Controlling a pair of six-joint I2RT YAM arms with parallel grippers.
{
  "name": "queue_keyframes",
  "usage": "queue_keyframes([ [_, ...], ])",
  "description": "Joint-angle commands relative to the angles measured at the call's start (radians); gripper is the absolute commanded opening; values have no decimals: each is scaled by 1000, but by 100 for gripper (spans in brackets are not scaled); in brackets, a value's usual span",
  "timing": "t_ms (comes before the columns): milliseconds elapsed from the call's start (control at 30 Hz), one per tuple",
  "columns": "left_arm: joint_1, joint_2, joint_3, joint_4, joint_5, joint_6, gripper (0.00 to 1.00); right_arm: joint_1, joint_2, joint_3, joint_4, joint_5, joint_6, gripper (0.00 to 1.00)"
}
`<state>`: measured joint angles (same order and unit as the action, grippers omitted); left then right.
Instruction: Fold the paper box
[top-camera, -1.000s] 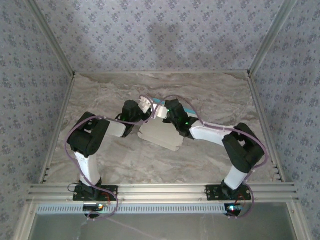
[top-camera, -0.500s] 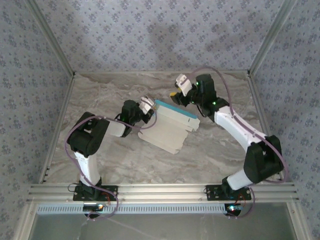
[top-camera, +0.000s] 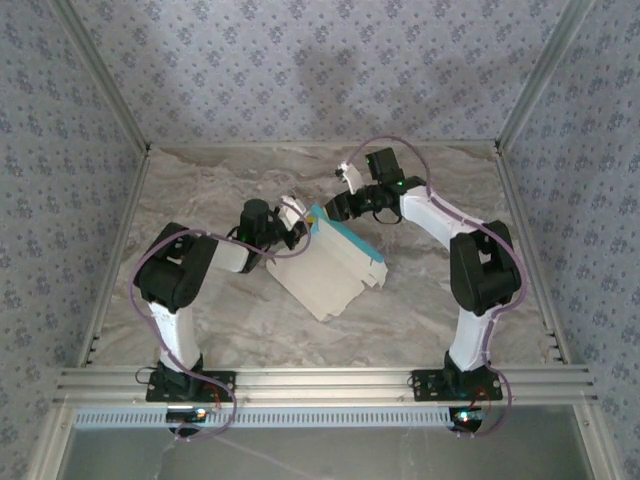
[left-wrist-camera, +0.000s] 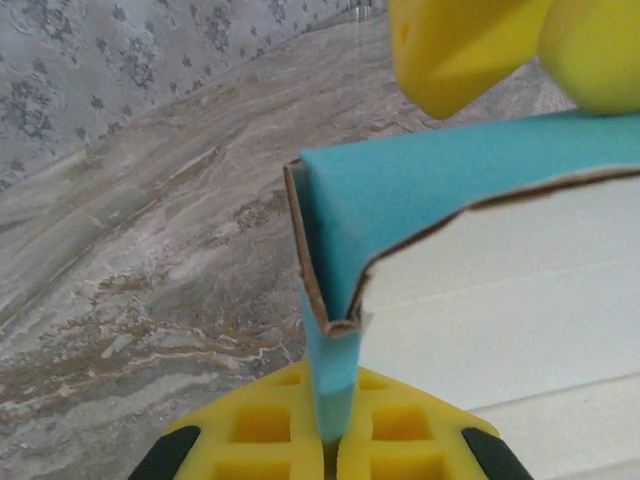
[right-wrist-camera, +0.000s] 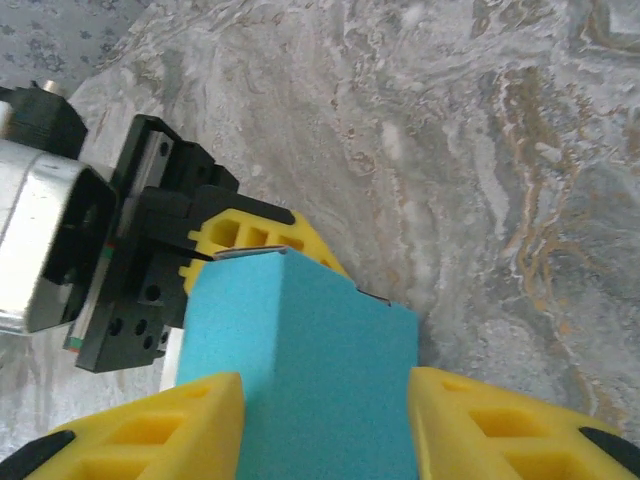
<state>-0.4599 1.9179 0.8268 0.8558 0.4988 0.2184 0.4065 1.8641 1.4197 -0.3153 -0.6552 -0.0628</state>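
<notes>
Box: thin die-cut cardboard paper box (top-camera: 328, 268), beige face up, blue wall along its far edge, mid-table on grey marble tabletop (top-camera: 200, 185).
Left gripper (left-wrist-camera: 325, 440): clamped on the box's far-left blue flap.
Right gripper (top-camera: 333, 209): jaws parted, straddling the blue wall.

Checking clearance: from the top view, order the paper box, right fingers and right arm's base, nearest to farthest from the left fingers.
1. Paper box: held in the left fingers.
2. Right fingers: just beyond, to the right.
3. Right arm's base: near edge, right.
</notes>
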Motion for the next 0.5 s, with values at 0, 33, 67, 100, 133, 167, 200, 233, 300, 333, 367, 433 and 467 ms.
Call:
queue_keyframes([
  [0,-3,6,57,-4,73,-1,0,8,20,41,-28,-61,36,49],
  [33,-3,9,65,-12,77,-1,0,9,28,42,-30,-65,39,48],
  [67,-3,10,70,-17,77,-2,0,9,34,44,-30,-69,41,48],
  [100,-3,11,74,-24,77,-1,0,9,41,45,-31,-72,44,48],
  [133,-5,12,76,-27,78,-1,0,9,44,43,-26,-75,51,48],
  [167,-6,12,77,-29,81,3,0,9,47,42,-22,-80,55,48],
  [200,-9,12,78,-32,83,8,0,10,52,45,-23,-86,58,48],
  [233,-11,12,78,-37,83,13,0,11,60,53,-31,-86,58,48],
  [300,-20,12,80,-49,83,24,0,15,74,68,-47,-85,61,48],
  [333,-25,11,82,-60,84,34,0,15,81,74,-54,-86,62,49],
  [367,-29,11,86,-70,86,41,0,17,84,78,-56,-85,66,50],
  [433,-39,10,87,-83,85,54,0,18,90,83,-53,-79,78,50],
  [467,-42,11,87,-85,86,56,0,20,92,85,-56,-69,80,50],
])
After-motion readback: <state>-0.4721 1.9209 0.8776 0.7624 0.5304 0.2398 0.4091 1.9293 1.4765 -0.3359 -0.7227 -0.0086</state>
